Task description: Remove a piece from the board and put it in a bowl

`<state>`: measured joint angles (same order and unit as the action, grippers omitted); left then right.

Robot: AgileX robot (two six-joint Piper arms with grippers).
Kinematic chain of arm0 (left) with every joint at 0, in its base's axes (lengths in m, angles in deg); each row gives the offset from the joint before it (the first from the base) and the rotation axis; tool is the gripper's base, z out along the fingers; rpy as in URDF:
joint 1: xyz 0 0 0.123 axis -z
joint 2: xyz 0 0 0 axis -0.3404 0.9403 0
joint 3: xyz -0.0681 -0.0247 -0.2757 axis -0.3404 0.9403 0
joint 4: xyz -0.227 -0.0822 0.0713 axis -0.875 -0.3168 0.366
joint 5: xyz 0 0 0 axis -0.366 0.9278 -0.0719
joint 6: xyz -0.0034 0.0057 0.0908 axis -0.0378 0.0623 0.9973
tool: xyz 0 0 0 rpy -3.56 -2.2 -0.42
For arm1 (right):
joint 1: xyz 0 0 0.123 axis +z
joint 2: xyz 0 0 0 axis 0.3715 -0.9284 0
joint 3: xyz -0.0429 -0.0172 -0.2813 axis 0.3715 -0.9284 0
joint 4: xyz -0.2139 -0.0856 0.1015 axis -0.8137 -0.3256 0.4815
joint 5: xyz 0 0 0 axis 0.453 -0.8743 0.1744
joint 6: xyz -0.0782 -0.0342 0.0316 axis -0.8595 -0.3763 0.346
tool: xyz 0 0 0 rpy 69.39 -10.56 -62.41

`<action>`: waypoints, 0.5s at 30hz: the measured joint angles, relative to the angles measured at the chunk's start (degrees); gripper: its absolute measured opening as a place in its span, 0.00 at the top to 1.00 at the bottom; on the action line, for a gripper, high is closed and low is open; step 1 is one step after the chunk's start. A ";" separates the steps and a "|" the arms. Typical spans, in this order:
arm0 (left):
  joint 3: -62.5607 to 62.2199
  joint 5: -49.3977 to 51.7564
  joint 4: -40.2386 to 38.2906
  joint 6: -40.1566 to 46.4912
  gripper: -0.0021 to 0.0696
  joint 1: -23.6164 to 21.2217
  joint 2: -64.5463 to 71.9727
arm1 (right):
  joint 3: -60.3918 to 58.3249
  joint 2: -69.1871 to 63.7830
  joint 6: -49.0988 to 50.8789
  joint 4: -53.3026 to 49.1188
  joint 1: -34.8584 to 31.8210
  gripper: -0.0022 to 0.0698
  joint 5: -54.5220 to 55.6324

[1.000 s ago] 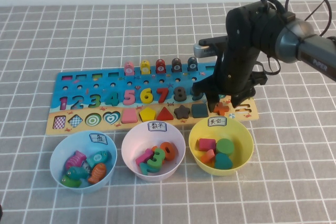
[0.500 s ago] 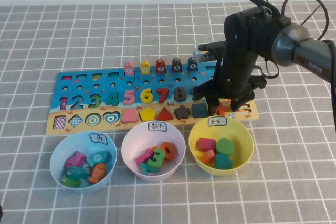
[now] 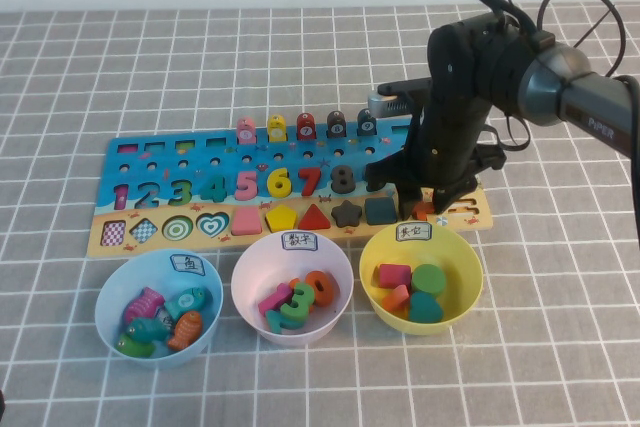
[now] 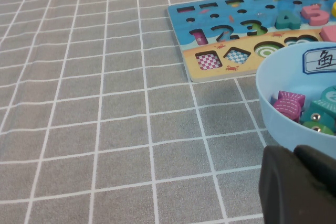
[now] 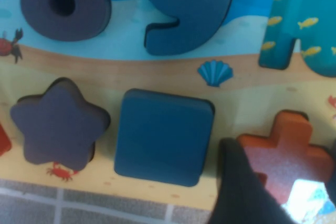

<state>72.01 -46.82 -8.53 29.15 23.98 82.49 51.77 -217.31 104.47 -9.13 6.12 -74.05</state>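
Observation:
The orange cross piece (image 3: 427, 211) lies at the right end of the blue board's (image 3: 150, 162) sandy shape strip. My right gripper (image 3: 424, 209) stands straight down over it, fingers against its two sides. In the right wrist view the cross (image 5: 286, 145) sits between the jaws, one dark finger (image 5: 236, 192) pressed on its side, and a bright patch of slot floor shows under one arm. The yellow bowl (image 3: 474, 287), with its white label, stands just in front of the board below the gripper and holds several shape blocks. My left gripper (image 4: 299, 187) is parked low beside the light blue bowl (image 4: 278, 77).
A blue square (image 5: 163, 137) and a dark star (image 5: 58, 124) sit in the slots beside the cross. The pale pink bowl (image 3: 245, 277) with numbers and the light blue bowl (image 3: 110, 297) with fish stand in front of the board. Pegs with rings line the board's far edge.
My right gripper has come down onto the cross and its fingers have closed in on it. The left arm has not moved.

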 joint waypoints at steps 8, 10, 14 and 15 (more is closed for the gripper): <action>0.00 0.00 0.00 0.00 0.97 0.00 0.00 | 0.00 0.35 0.00 0.00 0.00 0.55 0.00; 0.00 0.00 0.00 0.00 0.97 0.00 0.00 | 0.00 1.30 0.00 0.11 0.00 0.55 0.00; 0.00 0.00 0.00 0.00 0.97 0.00 0.00 | 0.00 4.03 0.00 0.11 0.00 0.55 0.00; 0.00 0.00 0.00 0.00 0.97 0.00 0.00 | 0.00 4.70 0.00 0.11 0.00 0.55 0.00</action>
<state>72.01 -46.82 -8.53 29.15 23.98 82.49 51.77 -212.61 104.47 -9.02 6.12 -74.05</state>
